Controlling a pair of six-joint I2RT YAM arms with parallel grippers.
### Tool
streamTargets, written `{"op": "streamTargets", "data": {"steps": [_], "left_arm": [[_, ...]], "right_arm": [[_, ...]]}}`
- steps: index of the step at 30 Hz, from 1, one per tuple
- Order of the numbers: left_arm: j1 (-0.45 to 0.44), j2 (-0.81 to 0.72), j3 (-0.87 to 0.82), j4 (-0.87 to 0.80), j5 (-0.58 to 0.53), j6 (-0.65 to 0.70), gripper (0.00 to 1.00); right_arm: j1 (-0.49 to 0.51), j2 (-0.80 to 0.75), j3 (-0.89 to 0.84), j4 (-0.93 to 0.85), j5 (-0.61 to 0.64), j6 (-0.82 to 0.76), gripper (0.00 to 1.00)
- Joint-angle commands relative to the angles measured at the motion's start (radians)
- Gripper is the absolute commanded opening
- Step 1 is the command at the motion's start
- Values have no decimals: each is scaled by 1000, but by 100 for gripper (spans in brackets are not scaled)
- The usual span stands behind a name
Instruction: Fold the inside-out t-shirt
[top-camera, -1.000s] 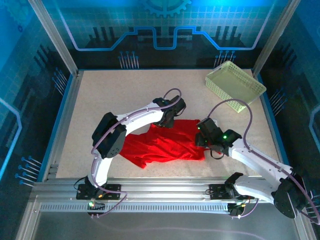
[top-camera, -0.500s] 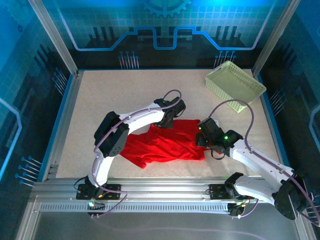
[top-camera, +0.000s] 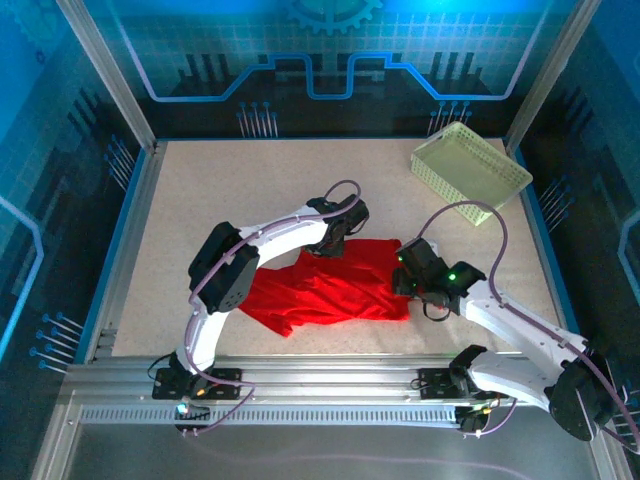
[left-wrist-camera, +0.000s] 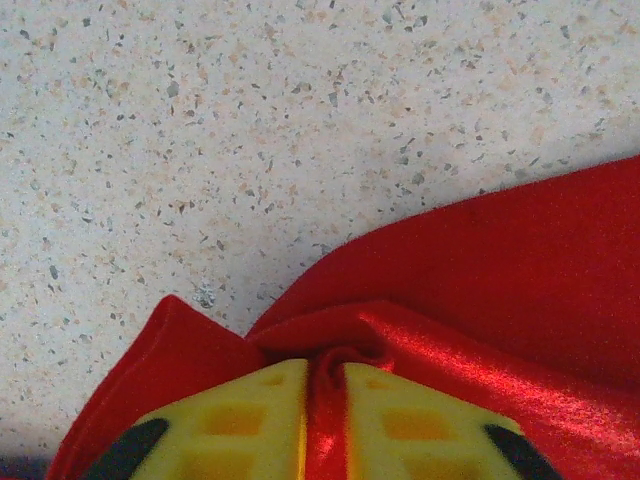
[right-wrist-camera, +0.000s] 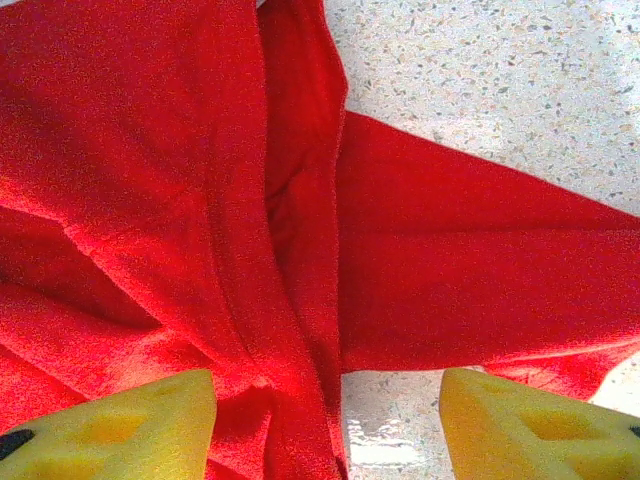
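We work over a speckled table that spans the whole cell. The red inside-out t-shirt lies bunched on its near middle, between the two arms, with loose folds running across it rather than a flat spread. A pale lattice basket sits at the far right corner, well apart from the cloth.

The left arm curves over to the shirt's far edge, and the right arm reaches in to its right edge. The left fingers are closed on a small ridge of red cloth at that far edge, with bare table just beyond. The right fingers stand wide apart, gripping nothing, low above a sleeve-like flap and a thick fold.

We judge this as the spreading step: the garment is not yet flat, so no fold has begun. The next move seems to call for the right fingers to pinch the edge below them, so both arms can draw the cloth apart and lay it smooth.
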Motion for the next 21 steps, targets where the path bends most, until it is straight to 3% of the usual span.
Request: {"op": "streamTargets", "data": {"steps": [1, 3, 8, 13, 17, 21], "left_arm": [[8, 0, -15, 10, 25, -4, 10], [9, -27, -32, 30, 40, -3, 1], [25, -164, -127, 113, 50, -6, 0], [44, -294, -207, 165, 71, -6, 0], [60, -375, -269, 196, 81, -11, 0], [92, -454, -334, 234, 100, -21, 0]], "right_arm": [[-15, -5, -15, -17, 14, 10, 63], [-30, 9, -35, -6, -3, 17, 65], [-122, 43, -108, 98, -194, -5, 64], [-132, 66, -148, 202, -320, -30, 61], [-132, 104, -145, 212, -351, -26, 52], [-129, 109, -132, 182, -322, -33, 32]]}}
